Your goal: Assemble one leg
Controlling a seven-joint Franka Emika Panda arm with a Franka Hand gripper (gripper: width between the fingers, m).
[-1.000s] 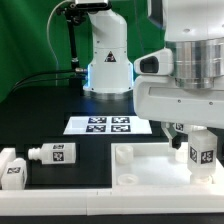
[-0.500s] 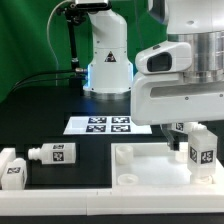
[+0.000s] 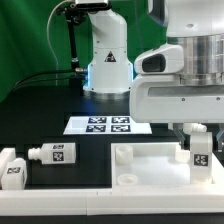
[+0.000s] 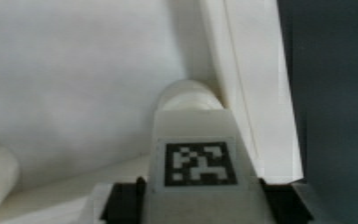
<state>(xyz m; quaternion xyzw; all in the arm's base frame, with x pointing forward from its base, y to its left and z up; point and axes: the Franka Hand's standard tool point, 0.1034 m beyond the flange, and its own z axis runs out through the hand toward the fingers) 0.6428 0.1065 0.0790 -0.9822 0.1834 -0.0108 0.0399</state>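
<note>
My gripper [image 3: 200, 140] is shut on a white square leg [image 3: 200, 152] with a black-and-white tag. It holds the leg upright at the near right corner of the large white panel [image 3: 150, 165]. In the wrist view the leg [image 4: 202, 140] fills the middle, with the dark pads [image 4: 137, 200] pressed on both its sides and the white panel [image 4: 69, 80] below it. Two more legs lie on the black table at the exterior view's left: one [image 3: 52, 153] with its stub pointing left, another [image 3: 12, 170] at the edge.
The marker board [image 3: 104, 125] lies flat behind the panel, in front of the robot base [image 3: 107, 60]. Round sockets [image 3: 124, 153] show at the panel's left corners. A green backdrop stands behind.
The gripper has turned slightly and closed on the leg at the panel's right corner. The loose legs have not moved.
</note>
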